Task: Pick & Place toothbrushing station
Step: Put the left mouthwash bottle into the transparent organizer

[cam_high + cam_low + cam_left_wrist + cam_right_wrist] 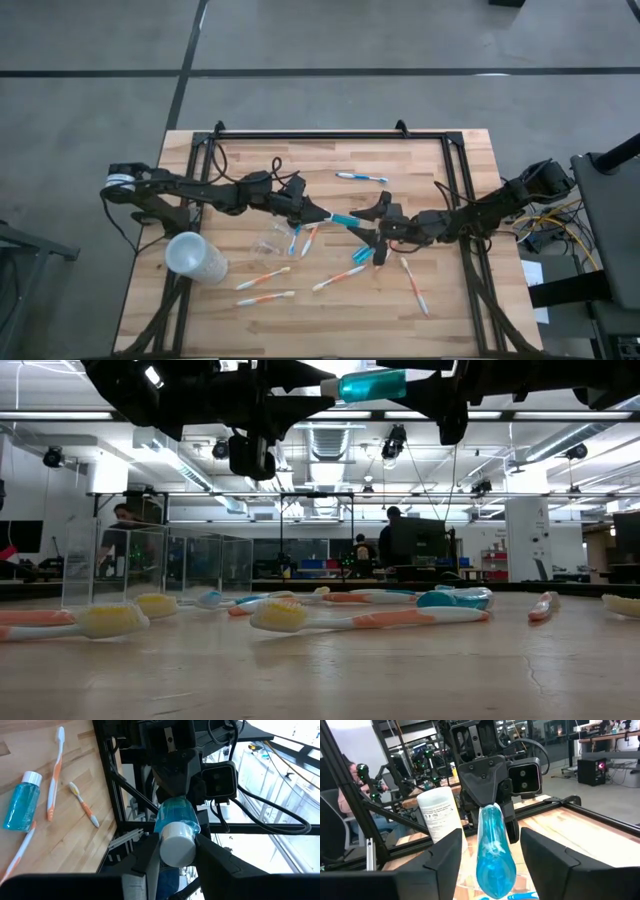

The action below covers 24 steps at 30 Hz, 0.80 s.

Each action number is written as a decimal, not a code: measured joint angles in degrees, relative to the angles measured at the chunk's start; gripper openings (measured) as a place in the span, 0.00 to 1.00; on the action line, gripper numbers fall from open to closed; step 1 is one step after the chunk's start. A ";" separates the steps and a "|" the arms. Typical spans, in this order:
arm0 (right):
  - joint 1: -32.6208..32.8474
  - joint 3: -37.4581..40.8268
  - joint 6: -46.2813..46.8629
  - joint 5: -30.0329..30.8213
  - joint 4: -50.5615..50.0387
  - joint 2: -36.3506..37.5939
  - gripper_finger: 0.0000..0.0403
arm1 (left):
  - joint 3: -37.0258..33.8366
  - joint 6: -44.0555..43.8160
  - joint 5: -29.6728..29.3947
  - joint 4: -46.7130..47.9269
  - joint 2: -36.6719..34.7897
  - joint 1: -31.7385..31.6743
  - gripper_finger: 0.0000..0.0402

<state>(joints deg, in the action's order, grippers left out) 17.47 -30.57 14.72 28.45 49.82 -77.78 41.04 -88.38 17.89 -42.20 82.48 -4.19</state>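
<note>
The blue mouthwash bottle [343,219] is hanging mid-air over the table's centre, the left gripper [322,214] clenching its capped end. The right gripper [372,232] is spreading off the rounded base. Toothbrushes [264,299] are lying scattered toward six o'clock, so most work remains. The frosted cup's [440,815] label is unreadable.

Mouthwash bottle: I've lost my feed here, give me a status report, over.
Left hand shut on mouthwash bottle at cap end, midair. Right hand open around rounded base, not gripping. Toothbrushes scattered below, none in the way.
</note>
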 joint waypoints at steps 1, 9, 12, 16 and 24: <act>0.00 -0.14 -0.02 0.00 0.06 0.00 0.51 | 0.00 0.02 0.01 0.18 0.00 0.00 0.27; 0.00 -1.08 0.12 0.02 0.05 0.00 0.56 | -0.02 2.14 0.02 0.31 -0.02 -0.11 0.27; 0.00 -1.38 0.17 0.02 0.07 0.00 0.56 | -0.02 3.79 0.03 0.39 -0.01 -0.33 0.27; 0.00 -1.79 0.33 0.04 0.06 0.03 0.56 | -0.02 4.18 0.59 0.92 -0.02 -0.62 0.27; 0.00 -2.14 -0.57 0.06 0.09 0.48 0.56 | -0.02 5.16 1.10 1.73 -0.26 -1.86 0.27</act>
<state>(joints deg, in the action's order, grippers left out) 17.47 -32.71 14.16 28.51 49.91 -77.30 41.01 -83.21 19.00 -40.47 82.22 -6.05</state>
